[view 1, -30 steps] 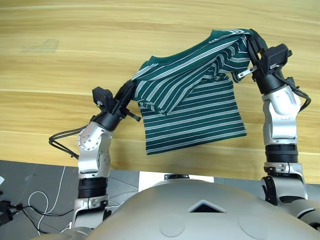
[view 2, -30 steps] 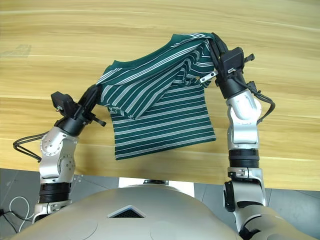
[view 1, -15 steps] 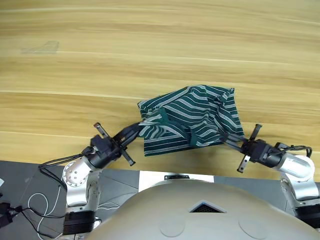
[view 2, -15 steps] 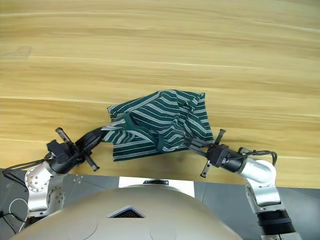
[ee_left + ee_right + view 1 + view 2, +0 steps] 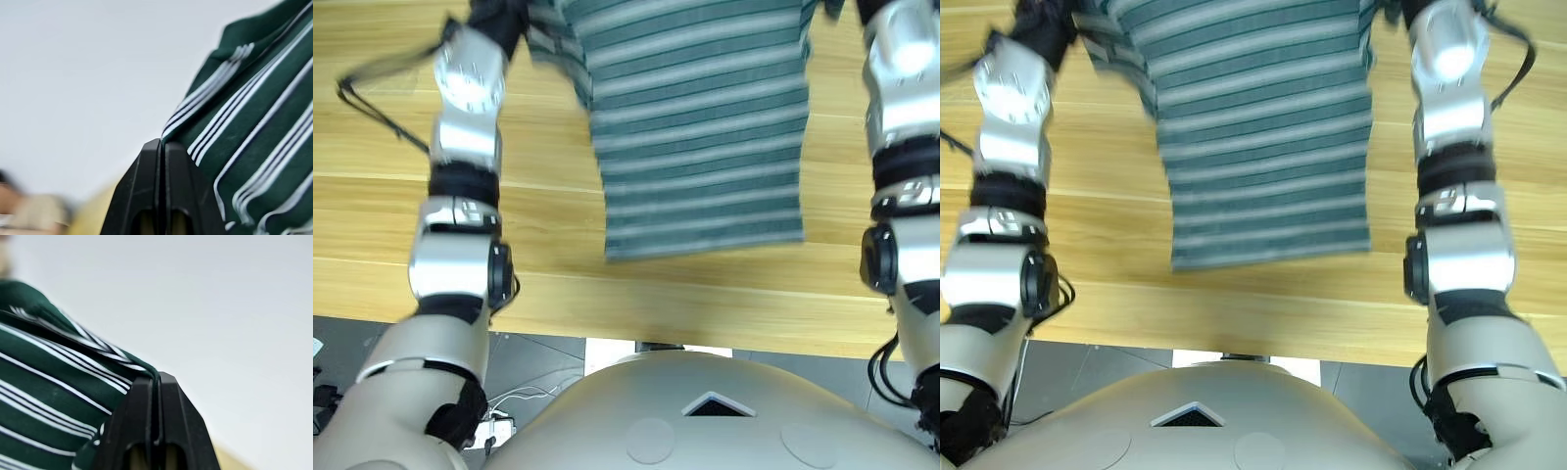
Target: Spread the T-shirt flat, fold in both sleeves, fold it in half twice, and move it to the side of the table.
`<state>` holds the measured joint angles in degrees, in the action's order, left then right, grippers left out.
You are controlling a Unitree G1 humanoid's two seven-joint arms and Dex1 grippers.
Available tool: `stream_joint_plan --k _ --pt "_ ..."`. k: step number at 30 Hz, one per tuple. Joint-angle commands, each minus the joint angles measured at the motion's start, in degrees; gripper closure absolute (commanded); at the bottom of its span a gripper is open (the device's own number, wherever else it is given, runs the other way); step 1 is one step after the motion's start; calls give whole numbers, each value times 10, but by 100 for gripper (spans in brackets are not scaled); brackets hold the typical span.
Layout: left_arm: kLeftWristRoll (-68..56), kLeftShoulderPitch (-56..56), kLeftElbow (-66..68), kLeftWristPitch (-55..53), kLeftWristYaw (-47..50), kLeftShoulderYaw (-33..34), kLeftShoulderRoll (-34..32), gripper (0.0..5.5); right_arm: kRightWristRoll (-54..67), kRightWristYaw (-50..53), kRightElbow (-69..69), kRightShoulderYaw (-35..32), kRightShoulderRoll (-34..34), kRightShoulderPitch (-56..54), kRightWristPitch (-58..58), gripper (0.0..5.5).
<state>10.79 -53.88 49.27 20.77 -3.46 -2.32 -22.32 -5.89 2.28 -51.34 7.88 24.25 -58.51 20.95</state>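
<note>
A dark green T-shirt (image 5: 700, 127) with white stripes hangs in the air between my two raised arms, its lower hem level above the wooden table (image 5: 636, 294). One sleeve droops at its left side. My left gripper (image 5: 161, 147) is shut on the shirt's edge (image 5: 244, 127) near the top. My right gripper (image 5: 156, 382) is shut on the opposite top edge of the T-shirt (image 5: 54, 382). Both arms run up past the top of the head views, so the held corners are cut off there.
The long wooden table's front edge (image 5: 705, 338) lies just below the hanging hem. Beyond the edge is a dark floor with cables (image 5: 504, 421) at the lower left.
Both arms have swung up higher, raising the shirt further; it now hangs stretched out instead of bunched.
</note>
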Motion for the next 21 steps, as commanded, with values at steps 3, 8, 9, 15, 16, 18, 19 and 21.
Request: stream_joint_plan --k 3,8,9,15,16,18,19,21 --pt "-47 -125 47 143 65 57 -9 547 -38 71 -65 -10 -20 -93 150 550" --pt "-95 322 -181 178 -183 -43 -79 547 80 -162 276 57 62 390 138 550" --pt "-90 402 -221 182 -205 -63 -99 547 94 -177 342 66 83 468 121 550" --pt "-109 678 -362 194 -287 -91 -167 547 138 -285 495 47 178 710 64 550" --pt "-111 702 -375 191 -296 -89 -172 547 129 -297 492 40 186 722 57 550" --pt "-115 735 -392 184 -309 -85 -180 547 112 -316 483 30 197 734 47 550" --pt "-117 748 -401 179 -313 -82 -183 547 109 -327 488 27 202 740 41 550" --pt "-116 767 -411 173 -314 -77 -184 547 102 -355 497 28 214 760 52 550"
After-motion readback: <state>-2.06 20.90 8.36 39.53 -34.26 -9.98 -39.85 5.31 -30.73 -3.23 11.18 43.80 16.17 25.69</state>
